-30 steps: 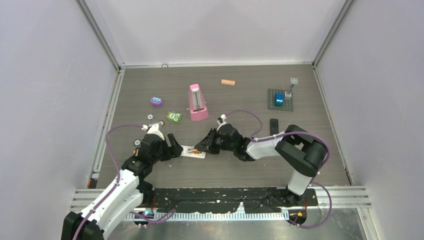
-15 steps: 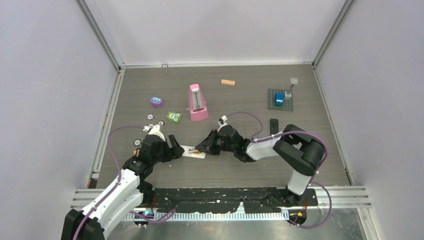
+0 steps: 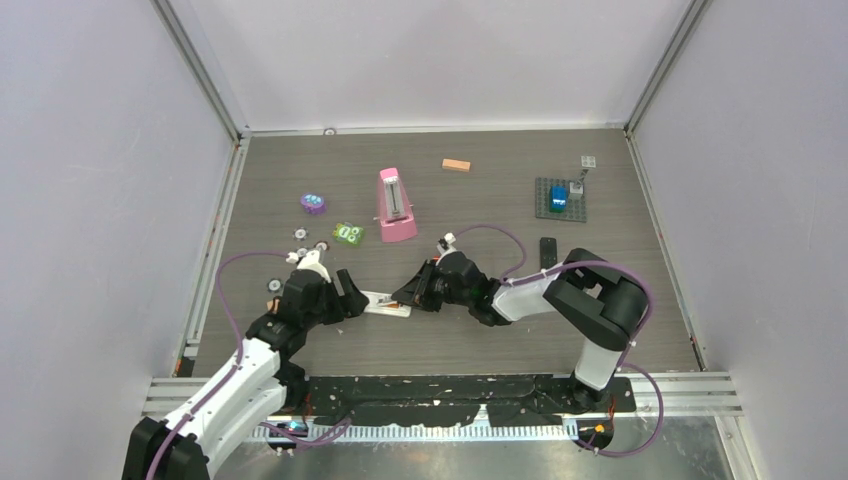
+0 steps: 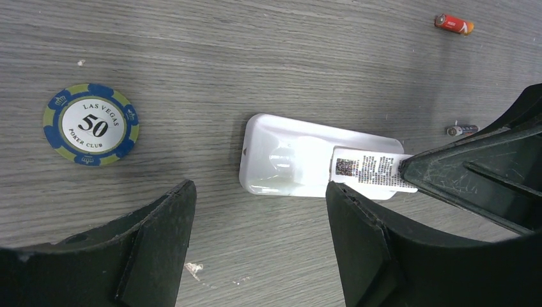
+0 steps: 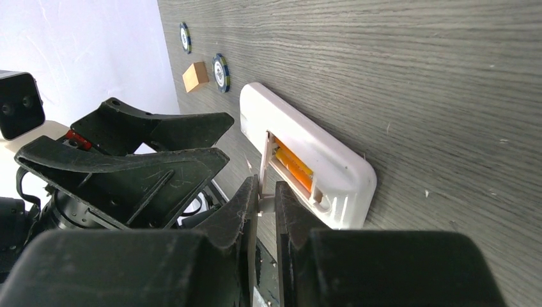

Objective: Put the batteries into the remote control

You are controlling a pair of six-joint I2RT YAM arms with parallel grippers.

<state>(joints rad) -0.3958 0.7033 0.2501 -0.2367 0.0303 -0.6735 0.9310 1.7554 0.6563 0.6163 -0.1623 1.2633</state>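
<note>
**Item:** white, round-cornered plastic remote control [image 3: 386, 303], flat on the grey wood-grain desk [image 3: 480, 200], near its front edge, between the two arms.

**Overhead view:** left pincer [image 3: 347, 296] at the remote's left end, right pincer [image 3: 410, 294] at its right end. Batteries and finger gaps are too small to make out here.

**Left wrist view:** left pincer [image 4: 259, 249] spread wide, gripping nothing. The remote's plain end lies just ahead of the gap. Shown here:
- a printed label on the remote
- a blue-and-green "50" poker chip [image 4: 92, 125] beside it
- a small red-and-orange battery [image 4: 454, 23] loose on the desk beyond the remote
- a tiny dark battery [image 4: 461, 130], also loose there

**Right wrist view:** shown only here, the remote's open compartment with a slim orange battery [image 5: 293, 165] seated inside, and a thin white flap [image 5: 263, 160] standing up along it. Right pincer [image 5: 267, 192] nearly pressed together, pinching that flap's edge.
</note>
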